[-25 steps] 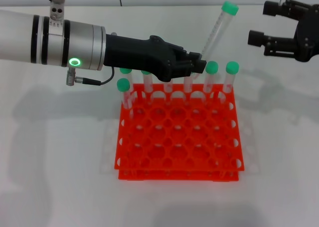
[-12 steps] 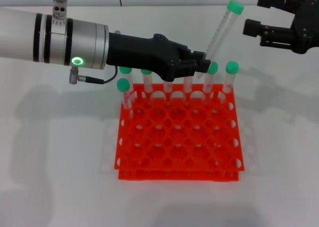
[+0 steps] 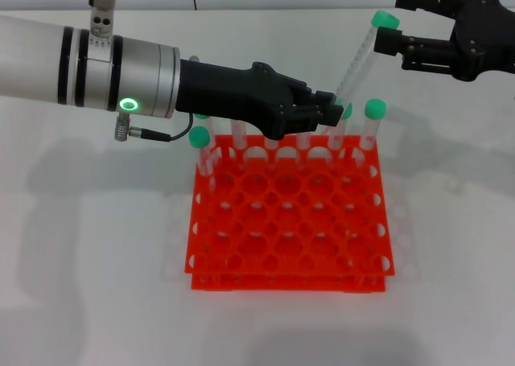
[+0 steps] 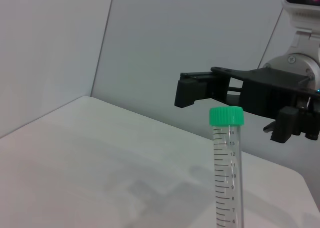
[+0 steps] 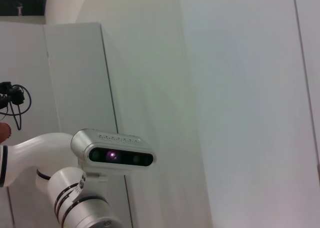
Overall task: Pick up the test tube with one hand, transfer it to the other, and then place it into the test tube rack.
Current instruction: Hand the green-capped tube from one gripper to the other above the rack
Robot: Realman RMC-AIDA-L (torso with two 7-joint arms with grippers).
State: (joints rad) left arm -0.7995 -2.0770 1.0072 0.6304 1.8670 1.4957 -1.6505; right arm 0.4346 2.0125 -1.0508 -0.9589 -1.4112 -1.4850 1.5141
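1. Clear plastic test tube [image 3: 354, 64] w/ green cap is held tilted above the back row of the orange-red test tube rack [image 3: 286, 221]. Its long axis leans from lower end at about 7 o'clock to cap at about 1 o'clock in head view.
2. Left gripper [image 3: 326, 113], black, on a silver ribbed arm coming in from 9 o'clock, pinches the tube's lower end; fingers pressed onto it.
3. Tube's bottom tip is hidden inside those fingers; can't make out how far it goes in.
4. Right gripper [image 3: 390, 20], black, sits at the 1 o'clock corner of head view, jaws spread. The tube's cap lies between the two fingertips; contact can't be told.
5. Left wrist view: tube [image 4: 227, 173] stands upright in frame, graduation marks readable, lower part cut off by frame edge. Right gripper [image 4: 195, 90] is just behind the cap.
6. Right wrist view shows only wall & a white robot arm with a camera on it; no tube, no fingers.
7. Other green-capped tubes [image 3: 374, 125] stand in the rack's back row, some partly hidden behind the left gripper; one more [image 3: 199, 145] sits at the rack's 10 o'clock corner.
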